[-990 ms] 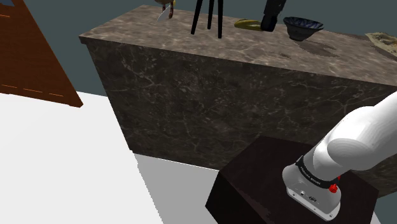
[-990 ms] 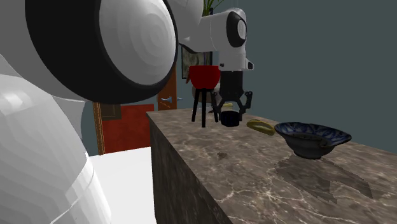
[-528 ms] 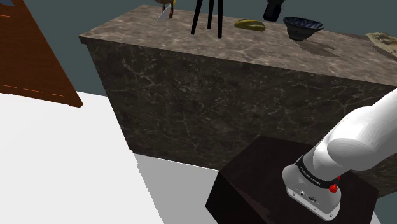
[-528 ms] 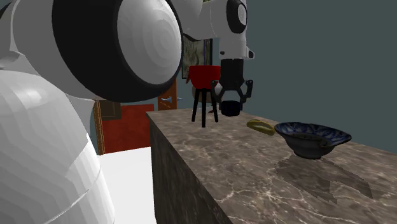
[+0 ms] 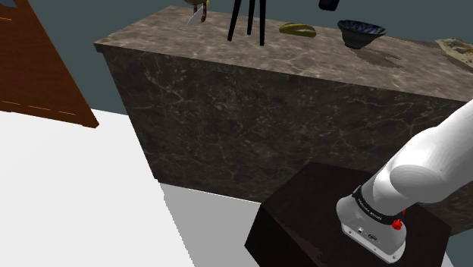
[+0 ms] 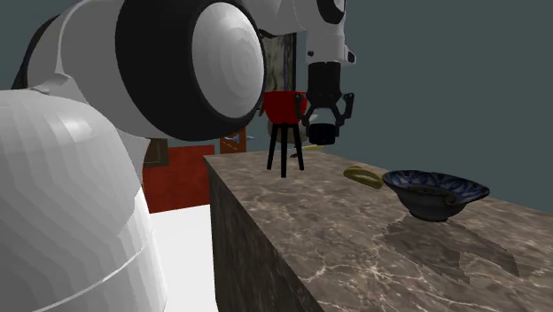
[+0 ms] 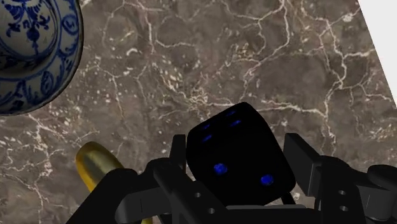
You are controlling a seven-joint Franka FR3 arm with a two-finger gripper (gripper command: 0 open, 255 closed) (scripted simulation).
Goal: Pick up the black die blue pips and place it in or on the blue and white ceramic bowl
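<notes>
While hanging clear above the marble counter (image 6: 330,244), clamps black die with blue pips (image 7: 236,147) between both fingers (image 7: 179,154) of gripper (image 6: 322,124), fingers pressed on opposite die faces, die off the surface. In second exterior view, holds die (image 6: 322,134) at far end of counter, just right of a black tripod stand (image 6: 284,151) carrying a red pot (image 6: 284,105). In shoulder view, shows die (image 5: 327,4) at top edge, above the counter's far side (image 5: 265,98). Blue and white bowl (image 6: 434,191) upright on counter, nearer than the die and to that view's right, well apart from it; patterned rim in wrist view (image 7: 32,51). Yellow elongated object (image 6: 363,175) flat on counter between die and bowl, lower than the die, near bowl but not touching; also under the gripper side in wrist view (image 7: 94,167), and left of bowl (image 5: 361,32) in shoulder view (image 5: 297,29). Tripod legs (image 5: 246,23) left of yellow object. Small pale object (image 5: 198,14) at far left counter corner, kind unclear. Brown door (image 6: 177,173) behind counter. White arm (image 5: 424,174) on dark stand (image 5: 303,220) at near right.
</notes>
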